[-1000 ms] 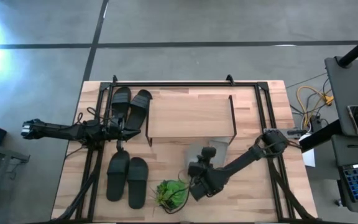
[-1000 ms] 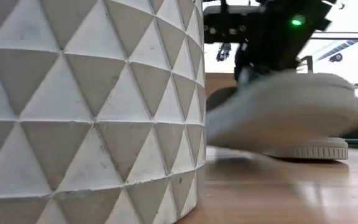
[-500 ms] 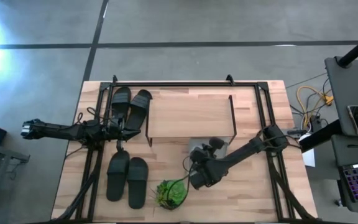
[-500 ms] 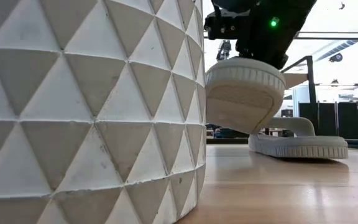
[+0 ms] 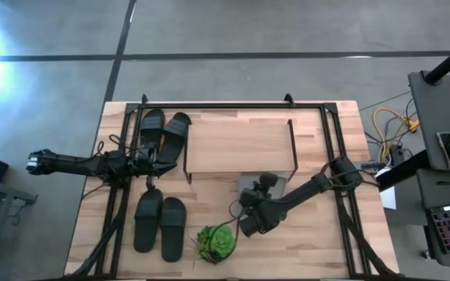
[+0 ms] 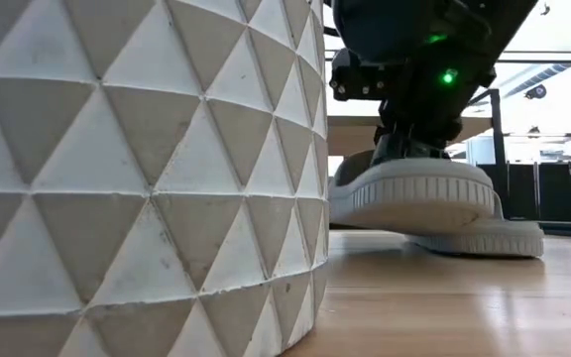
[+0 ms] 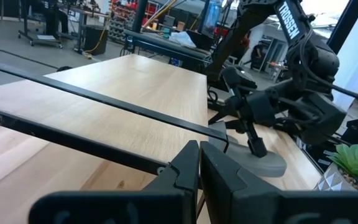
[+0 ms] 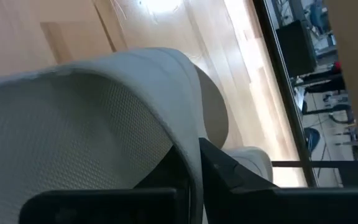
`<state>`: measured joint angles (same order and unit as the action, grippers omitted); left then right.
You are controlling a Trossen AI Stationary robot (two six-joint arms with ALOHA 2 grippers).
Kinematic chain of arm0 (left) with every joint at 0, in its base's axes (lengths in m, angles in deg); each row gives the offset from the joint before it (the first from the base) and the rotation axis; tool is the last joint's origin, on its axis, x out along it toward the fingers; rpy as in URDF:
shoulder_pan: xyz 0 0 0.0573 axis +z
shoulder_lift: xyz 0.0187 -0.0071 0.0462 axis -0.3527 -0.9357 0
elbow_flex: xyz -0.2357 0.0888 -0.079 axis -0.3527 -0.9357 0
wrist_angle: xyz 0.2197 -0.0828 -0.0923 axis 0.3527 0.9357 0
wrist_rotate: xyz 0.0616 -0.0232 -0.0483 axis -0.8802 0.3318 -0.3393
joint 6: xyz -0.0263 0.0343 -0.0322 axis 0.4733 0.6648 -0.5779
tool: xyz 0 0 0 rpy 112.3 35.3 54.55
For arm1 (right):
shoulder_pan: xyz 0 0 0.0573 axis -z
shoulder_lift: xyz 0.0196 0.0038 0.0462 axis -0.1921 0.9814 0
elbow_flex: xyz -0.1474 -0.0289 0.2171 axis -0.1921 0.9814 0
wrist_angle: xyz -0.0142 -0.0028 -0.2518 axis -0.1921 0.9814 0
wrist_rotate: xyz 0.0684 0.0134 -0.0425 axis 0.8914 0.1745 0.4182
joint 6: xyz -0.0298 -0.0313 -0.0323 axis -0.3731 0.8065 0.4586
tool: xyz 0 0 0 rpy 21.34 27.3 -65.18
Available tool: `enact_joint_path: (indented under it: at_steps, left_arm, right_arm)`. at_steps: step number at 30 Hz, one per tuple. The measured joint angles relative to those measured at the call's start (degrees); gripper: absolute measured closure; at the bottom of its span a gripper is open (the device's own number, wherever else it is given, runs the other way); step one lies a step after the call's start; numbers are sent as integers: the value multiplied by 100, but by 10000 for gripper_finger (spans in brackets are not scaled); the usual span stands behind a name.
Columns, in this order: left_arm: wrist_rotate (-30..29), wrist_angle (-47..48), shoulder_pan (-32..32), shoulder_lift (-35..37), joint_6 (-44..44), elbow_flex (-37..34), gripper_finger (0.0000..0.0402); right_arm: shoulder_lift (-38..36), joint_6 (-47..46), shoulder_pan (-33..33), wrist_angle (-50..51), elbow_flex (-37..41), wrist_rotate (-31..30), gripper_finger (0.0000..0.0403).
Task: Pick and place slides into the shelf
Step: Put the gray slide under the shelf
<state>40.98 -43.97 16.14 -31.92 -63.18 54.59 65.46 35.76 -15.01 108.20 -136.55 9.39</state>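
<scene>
Your right hand (image 5: 250, 204) is clamped on a grey slide's (image 6: 414, 193) strap, just in front of the shelf (image 5: 241, 144). Next, carry it under the shelf. Your left hand (image 7: 199, 171) waits shut, empty.

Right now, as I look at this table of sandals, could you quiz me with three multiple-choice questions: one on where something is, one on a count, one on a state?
1. Where is the green plant?
A. on the shelf's plank
B. at the table's near edge, beside the right pincer
C. between the upper black pair

2. How many black sandals show from above?
A. two
B. four
C. six

3. What is the right pincer doing?
A. shut on the grey sandal
B. open over the plant
C. resting on the shelf

Answers: 1 B, the overhead view shows it by the table edge. 2 B, two black pairs lie left of the shelf. 3 A, its wrist view shows the fingers pinching the grey strap.
</scene>
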Motion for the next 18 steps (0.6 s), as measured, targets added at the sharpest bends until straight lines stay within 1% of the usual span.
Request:
enact_joint_path:
  at_steps: [3,8,13,14,18]
  left_arm:
    - [0,0,0,0,0,0,402]
    - [-2,0,0,0,0,0,402]
    - [-2,0,0,0,0,0,402]
    - [-2,0,2,0,0,0,402]
    - [-2,0,2,0,2,0,402]
  right_arm:
    - [-10,20,-15,-30,-156,-63,390]
    - [-22,248,21,-66,-311,-446,390]
    - [0,188,140,-72,-233,-429,390]
    - [8,182,177,-84,-211,-313,390]
    - [34,100,252,-93,-110,510,390]
